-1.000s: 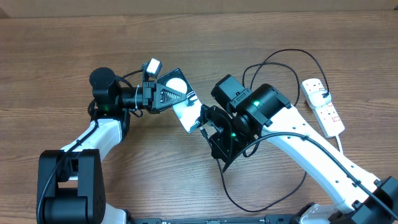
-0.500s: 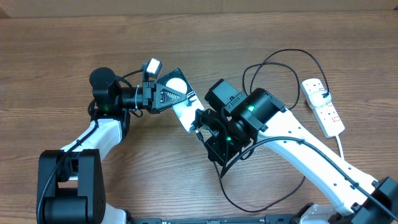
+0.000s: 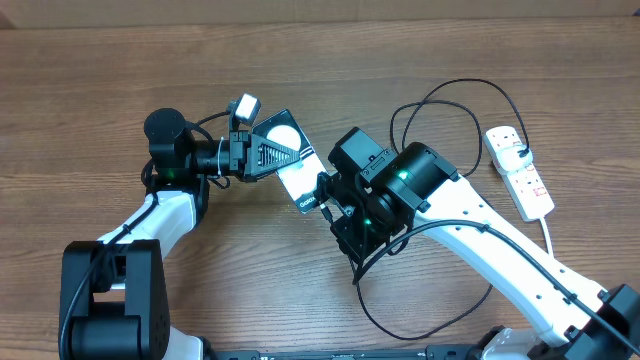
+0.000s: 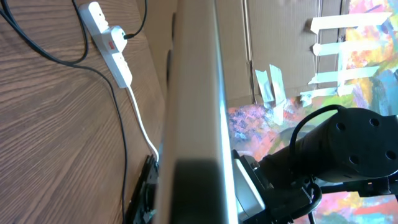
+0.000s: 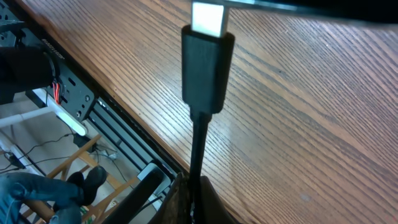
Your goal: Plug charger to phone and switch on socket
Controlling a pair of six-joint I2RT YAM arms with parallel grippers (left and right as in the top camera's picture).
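The right gripper (image 3: pixel 328 203), clamped on the charger (image 5: pixel 207 68) just behind its connector, holds the silver tip right at the lower edge of the phone (image 3: pixel 303 185), centre frame. The left gripper (image 3: pixel 265 155), closed on the phone's upper half, props it tilted above the table (image 3: pixel 100 80). The charger's cable loops away to the socket (image 3: pixel 520 170) at the right edge.

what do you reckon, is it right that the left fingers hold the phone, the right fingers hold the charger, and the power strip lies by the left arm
No, one slip: the overhead view shows the power strip by the right arm, not the left. The left fingers do hold the phone, the right fingers the charger.
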